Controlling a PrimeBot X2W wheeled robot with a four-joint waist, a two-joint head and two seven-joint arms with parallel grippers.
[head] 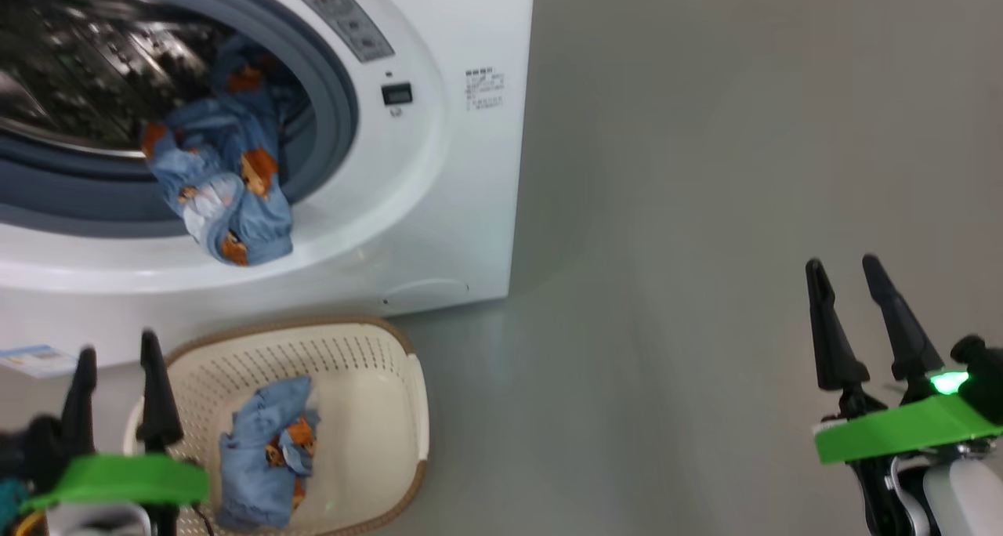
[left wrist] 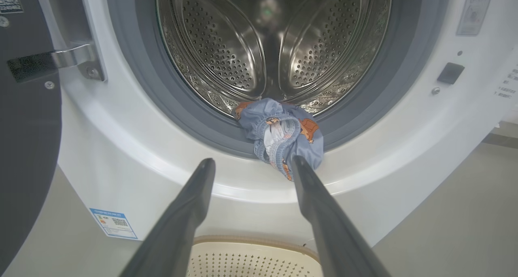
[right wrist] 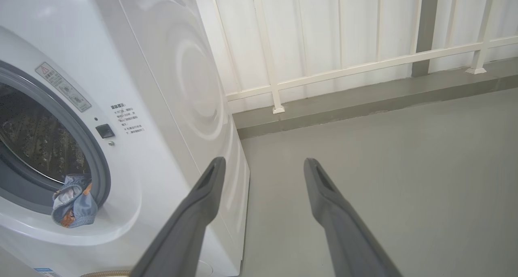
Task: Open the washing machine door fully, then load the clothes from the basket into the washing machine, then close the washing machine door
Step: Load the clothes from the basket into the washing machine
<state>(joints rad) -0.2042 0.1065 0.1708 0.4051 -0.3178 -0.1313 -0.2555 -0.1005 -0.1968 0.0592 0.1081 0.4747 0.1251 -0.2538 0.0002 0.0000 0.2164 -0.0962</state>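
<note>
- Standing at the far left, the washing machine (head: 470, 207) had its door (left wrist: 24, 167) swung wide leftward, leaving the drum (left wrist: 226, 46) free for loading.
- The basket (head: 411, 395) sat near, just below the opening, one blue garment (head: 262, 458) inside.
- A second garment (head: 227, 183) hung half over the seal (left wrist: 162, 107), where it would likely foul closing.
- The left gripper (head: 117, 344) and right gripper (head: 843, 262) hovered spread, empty.

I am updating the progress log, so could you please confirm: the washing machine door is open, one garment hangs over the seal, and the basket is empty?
Not quite. The basket is not empty: the head view shows a light-blue garment lying in it. The rest holds: the washing machine door is open and a second garment hangs over the seal.
</note>
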